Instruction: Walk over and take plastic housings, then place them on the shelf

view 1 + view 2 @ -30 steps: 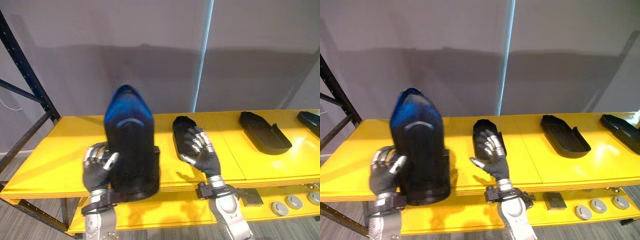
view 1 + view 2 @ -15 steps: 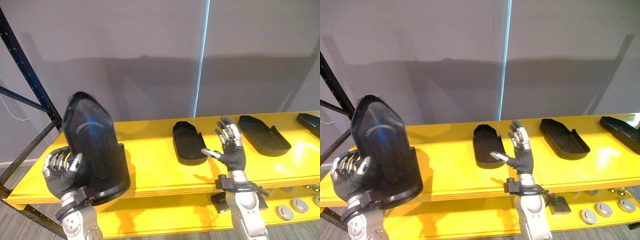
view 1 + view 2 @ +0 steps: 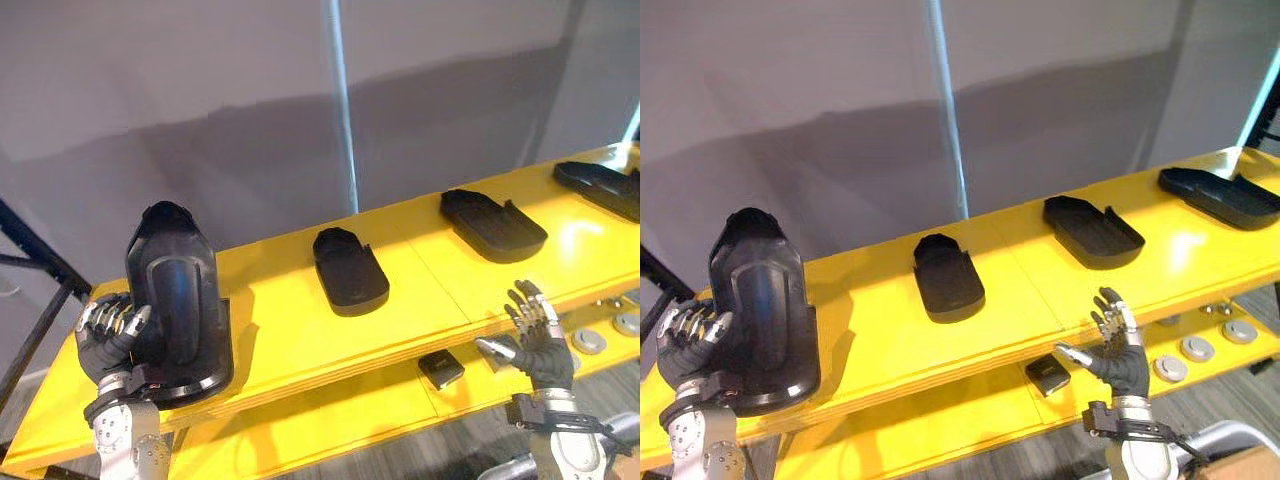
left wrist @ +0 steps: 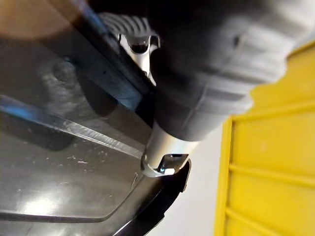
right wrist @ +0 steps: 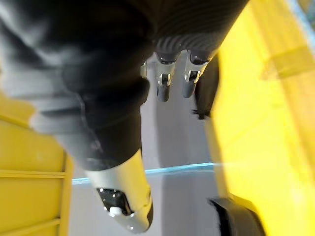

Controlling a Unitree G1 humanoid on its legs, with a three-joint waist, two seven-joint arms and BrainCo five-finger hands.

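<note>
Right hand (image 3: 535,340) has dropped since half a second back. It was up over the top board, and now it hangs low in front of the shelf's near edge, right of centre, with its fingers spread and holding nothing. The whole view has swung too, but that's the camera, not the parts.

The plastic housing (image 3: 175,295) leaned left before; now it stands nearly upright at the near left end of the yellow shelf (image 3: 280,320). It's a tall glossy black shell, rounded on top and wider at the base, with a raised panel down its face. Left hand (image 3: 105,335) grips its left side, fingers curled on the edge.

More shells lie flat along the top board: middle housing (image 3: 350,270), right housing (image 3: 493,225) and far-right housing (image 3: 600,185). The lower board has a small black box (image 3: 441,369) and silver discs (image 3: 588,341).

Right eye view shows the same layout.

Left wrist view: the thumb (image 4: 165,145) is pressed against the housing's shiny dark surface.

Right wrist view: the fingers (image 5: 165,81) are straight with the thumb apart, nothing between them.
</note>
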